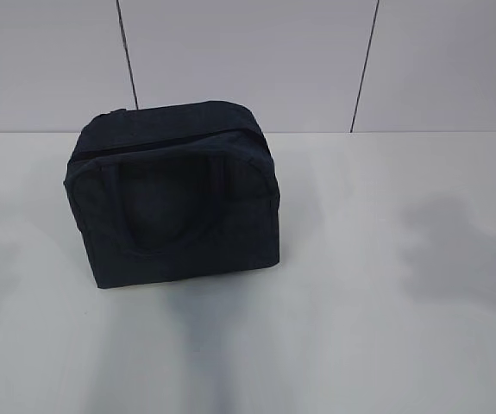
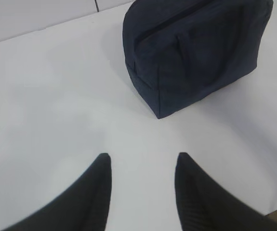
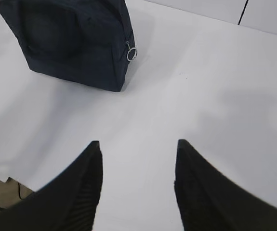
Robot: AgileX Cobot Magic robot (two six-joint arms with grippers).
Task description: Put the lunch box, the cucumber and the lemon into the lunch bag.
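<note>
The dark navy lunch bag (image 1: 172, 194) stands upright on the white table, left of centre in the exterior view, its zipper closed along the top. In the left wrist view the lunch bag (image 2: 196, 48) sits at the top right, well ahead of my left gripper (image 2: 143, 156), which is open with only bare table between its fingers. In the right wrist view the lunch bag (image 3: 71, 41) is at the top left, its metal ring pull (image 3: 131, 54) hanging on the side. My right gripper (image 3: 138, 143) is open and empty. The lunch box, the cucumber and the lemon are out of view. Neither gripper shows in the exterior view.
The white table (image 1: 386, 302) ends at a pale wall with dark vertical seams (image 1: 364, 65). The table's near edge shows at the lower left of the right wrist view (image 3: 3, 175), with a floor and a cable below.
</note>
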